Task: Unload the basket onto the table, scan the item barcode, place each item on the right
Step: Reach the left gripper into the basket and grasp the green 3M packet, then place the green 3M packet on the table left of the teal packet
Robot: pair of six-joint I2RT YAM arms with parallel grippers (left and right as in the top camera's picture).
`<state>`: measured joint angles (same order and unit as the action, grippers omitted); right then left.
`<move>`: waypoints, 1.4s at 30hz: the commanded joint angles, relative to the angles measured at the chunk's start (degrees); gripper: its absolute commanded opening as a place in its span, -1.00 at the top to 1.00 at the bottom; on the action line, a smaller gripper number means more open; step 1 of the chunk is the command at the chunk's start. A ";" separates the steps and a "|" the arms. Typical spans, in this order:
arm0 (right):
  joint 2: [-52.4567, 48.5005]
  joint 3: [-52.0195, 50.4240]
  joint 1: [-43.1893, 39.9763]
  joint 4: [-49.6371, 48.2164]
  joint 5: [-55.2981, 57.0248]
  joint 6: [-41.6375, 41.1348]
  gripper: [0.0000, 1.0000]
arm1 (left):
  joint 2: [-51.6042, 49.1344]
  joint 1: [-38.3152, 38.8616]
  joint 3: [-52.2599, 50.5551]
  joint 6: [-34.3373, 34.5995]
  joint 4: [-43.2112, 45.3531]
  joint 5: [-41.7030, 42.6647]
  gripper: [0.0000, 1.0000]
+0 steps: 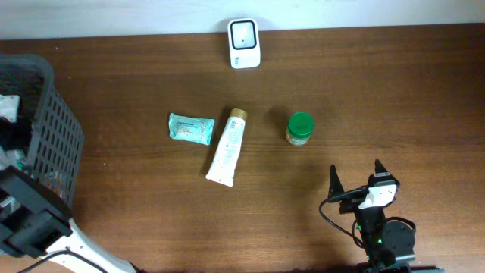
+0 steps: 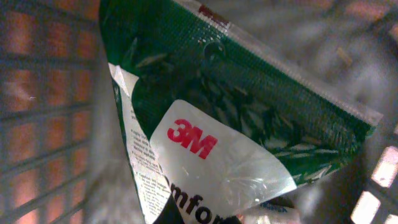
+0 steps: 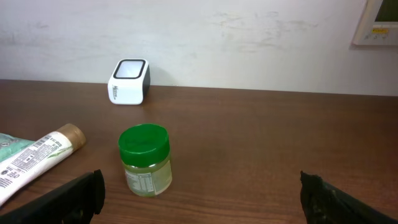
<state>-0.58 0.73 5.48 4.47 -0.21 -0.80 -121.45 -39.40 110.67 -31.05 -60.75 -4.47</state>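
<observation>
A green and white 3M packet (image 2: pixel 236 118) fills the left wrist view, inside the dark mesh basket (image 1: pixel 53 129) at the table's left edge. My left gripper (image 2: pixel 249 219) is shut on the packet's lower edge; only dark bits of its jaws show. In the overhead view the left arm (image 1: pixel 30 220) sits by the basket and hides the gripper. The white barcode scanner (image 1: pixel 244 43) stands at the back centre, also in the right wrist view (image 3: pixel 129 81). My right gripper (image 1: pixel 358 182) rests open near the front right edge with nothing between its fingers (image 3: pixel 74 196).
A teal packet (image 1: pixel 190 128), a white tube (image 1: pixel 228 146) and a green-lidded jar (image 1: pixel 300 128) lie in a row mid-table. The jar (image 3: pixel 145 160) stands just ahead of the right gripper, with the tube's cap end (image 3: pixel 62 138) to its left. The basket holds other items.
</observation>
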 commanded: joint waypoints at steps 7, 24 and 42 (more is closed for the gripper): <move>0.37 -0.42 0.50 0.22 0.50 0.39 -0.97 | 9.77 1.64 18.73 17.25 -1.66 9.11 1.00; 0.39 -0.42 0.50 0.22 0.50 0.39 -0.97 | 33.14 27.63 21.77 23.76 4.46 15.15 1.00; 0.37 -0.42 0.50 0.22 0.50 0.39 -0.97 | 15.32 45.20 -7.89 33.24 -9.25 -9.01 1.00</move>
<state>-0.58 0.73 5.48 4.45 -0.19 -0.80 -103.48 6.39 108.55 -1.32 -72.64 -8.45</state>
